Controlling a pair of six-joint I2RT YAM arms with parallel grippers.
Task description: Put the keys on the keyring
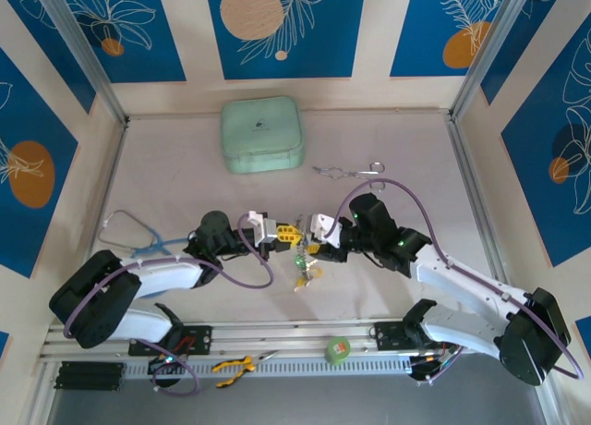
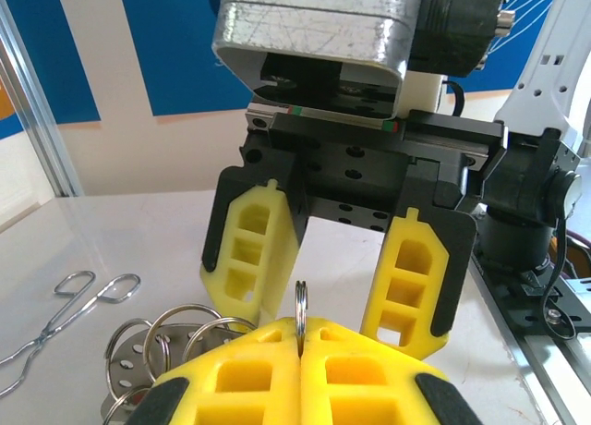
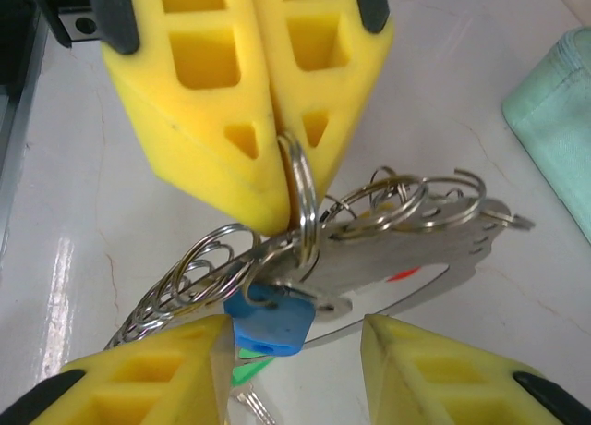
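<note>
The left gripper (image 3: 275, 157) is shut tight, and it pinches the keyring (image 3: 297, 189) by its top edge. The right gripper (image 3: 295, 356) is open, with nothing in it. The two grippers meet nose to nose over the middle of the table (image 1: 185, 166). The keyring is straight in front of the right gripper. In the right wrist view it looks thin, edge on, and runs up and down in line with the crack between the left fingers. Below it hang a bunch of rings (image 3: 406, 203) and the keys (image 1: 305, 273). A blue tag (image 3: 268, 321) is just between the two open yellow fingers. So the right gripper is the free one, and it is very near. I think it has to close on one key from the bunch and bring it to the keyring. A green case (image 1: 262, 134) lies far back, and the forceps (image 1: 349, 172) lie just behind the arms. The case has a small mark, too small to read. No other words show.
</note>
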